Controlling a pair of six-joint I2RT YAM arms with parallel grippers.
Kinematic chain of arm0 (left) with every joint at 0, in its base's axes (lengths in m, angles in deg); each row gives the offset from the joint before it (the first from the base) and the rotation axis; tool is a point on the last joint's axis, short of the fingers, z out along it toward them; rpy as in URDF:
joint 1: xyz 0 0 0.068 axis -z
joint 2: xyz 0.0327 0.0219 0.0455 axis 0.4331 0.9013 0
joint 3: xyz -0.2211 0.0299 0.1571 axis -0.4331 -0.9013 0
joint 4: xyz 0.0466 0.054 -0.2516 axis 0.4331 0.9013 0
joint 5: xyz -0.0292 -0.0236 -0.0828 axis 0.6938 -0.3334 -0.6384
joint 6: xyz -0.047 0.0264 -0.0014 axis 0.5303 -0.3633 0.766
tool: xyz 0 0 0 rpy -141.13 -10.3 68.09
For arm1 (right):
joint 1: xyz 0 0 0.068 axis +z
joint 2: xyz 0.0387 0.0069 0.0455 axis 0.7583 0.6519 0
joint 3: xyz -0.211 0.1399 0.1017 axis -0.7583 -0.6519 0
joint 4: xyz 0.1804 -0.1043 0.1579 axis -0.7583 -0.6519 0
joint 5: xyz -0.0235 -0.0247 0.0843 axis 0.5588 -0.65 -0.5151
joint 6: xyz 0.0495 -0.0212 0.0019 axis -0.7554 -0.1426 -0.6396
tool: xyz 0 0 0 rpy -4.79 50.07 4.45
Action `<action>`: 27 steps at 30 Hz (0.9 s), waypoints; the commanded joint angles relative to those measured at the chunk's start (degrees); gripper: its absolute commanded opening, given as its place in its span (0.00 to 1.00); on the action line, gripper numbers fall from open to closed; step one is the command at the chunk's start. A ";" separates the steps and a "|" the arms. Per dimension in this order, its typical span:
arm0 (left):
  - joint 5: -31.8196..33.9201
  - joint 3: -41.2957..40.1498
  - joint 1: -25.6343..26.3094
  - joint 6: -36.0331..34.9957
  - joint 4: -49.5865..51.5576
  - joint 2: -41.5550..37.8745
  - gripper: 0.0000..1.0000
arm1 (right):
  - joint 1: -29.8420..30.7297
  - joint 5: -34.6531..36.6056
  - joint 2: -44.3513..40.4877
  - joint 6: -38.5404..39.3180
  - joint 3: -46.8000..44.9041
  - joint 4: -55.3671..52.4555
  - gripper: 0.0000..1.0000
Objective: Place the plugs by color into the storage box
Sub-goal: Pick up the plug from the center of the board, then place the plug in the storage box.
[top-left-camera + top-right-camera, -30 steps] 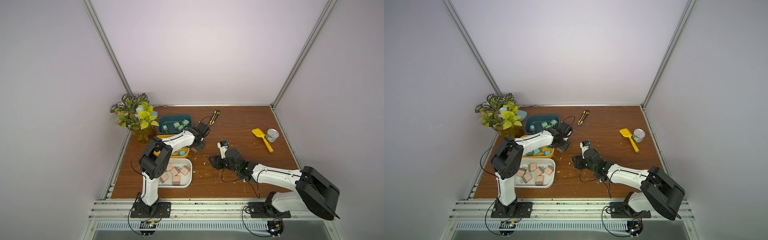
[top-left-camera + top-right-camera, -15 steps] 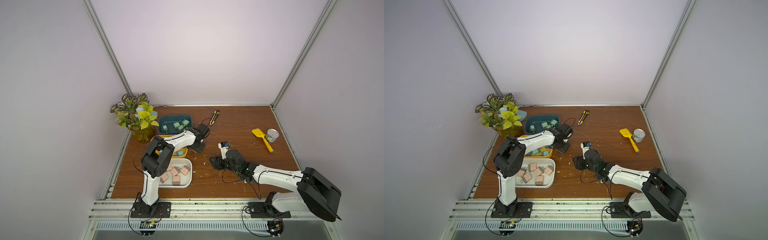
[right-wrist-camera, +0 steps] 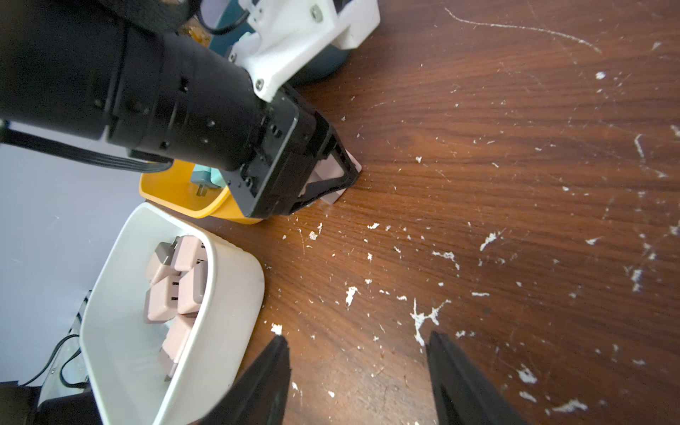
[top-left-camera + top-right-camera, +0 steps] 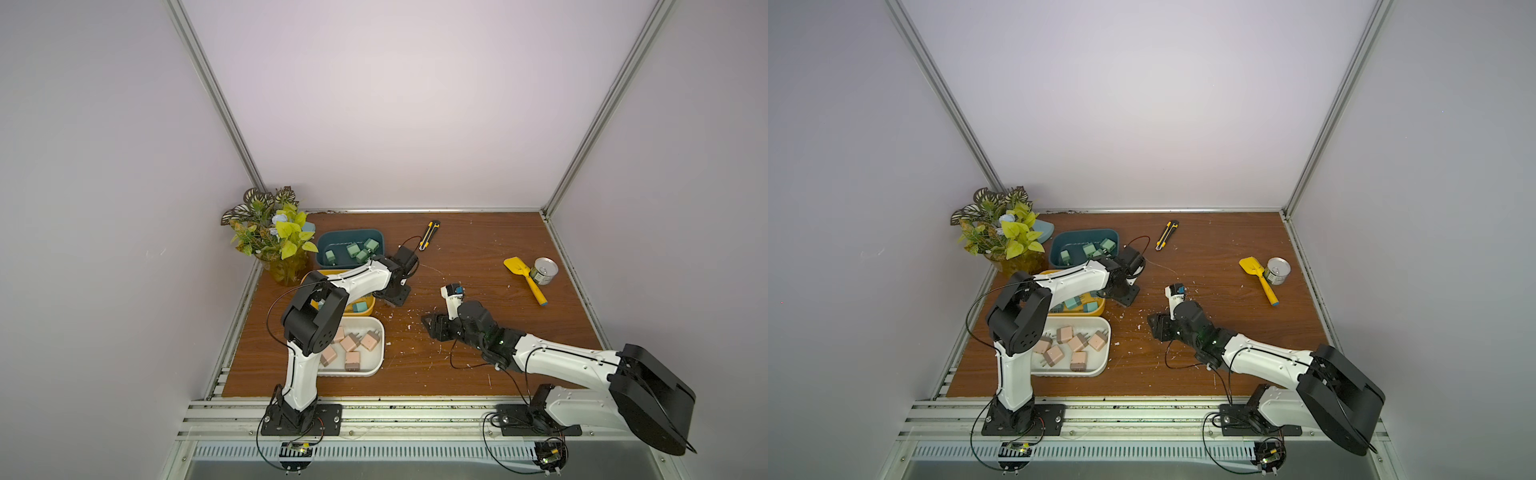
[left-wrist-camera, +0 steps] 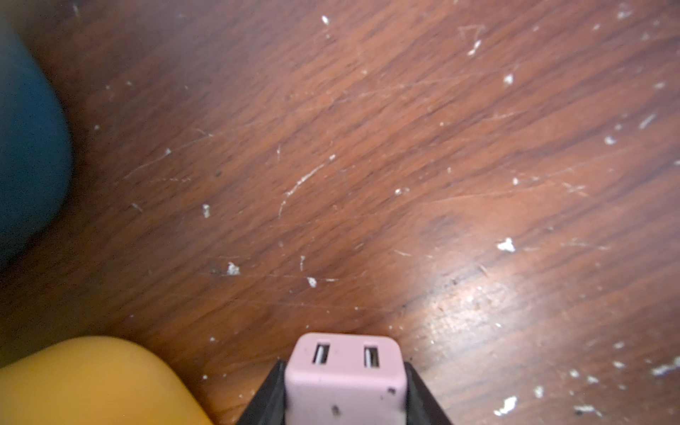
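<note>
Pink plugs (image 4: 352, 349) lie loose in the white box (image 4: 357, 371) at the lower left of centre in a top view, nearest the front rail (image 4: 415, 409), and to its right the right tool (image 3: 357, 340) hovers over the bench (image 4: 478, 249) with its jaws standing apart and nothing between them. Further back the left tool (image 5: 346, 399) is pinched tight on a single pink plug (image 5: 346, 371) down at the bench beside the yellow box (image 3: 176, 195), which holds teal-blue plugs (image 4: 360, 306), while green plugs (image 4: 353, 250) sit in the dark teal box (image 4: 349, 236) farthest off, above it in the frame
</note>
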 commanded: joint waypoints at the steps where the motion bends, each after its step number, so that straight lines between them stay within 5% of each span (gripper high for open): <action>1: -0.78 -1.47 1.31 1.43 -1.90 -4.42 0.35 | -0.05 1.53 -2.88 -0.66 -0.17 -0.82 0.65; 16: -2.93 -10.89 4.60 6.48 -6.20 -19.32 0.34 | 0.38 -0.20 -12.39 1.77 -2.91 0.72 0.62; 27: -5.84 -14.65 4.59 9.39 5.45 -30.89 0.35 | 2.61 -4.58 -13.35 8.98 -2.00 2.70 0.60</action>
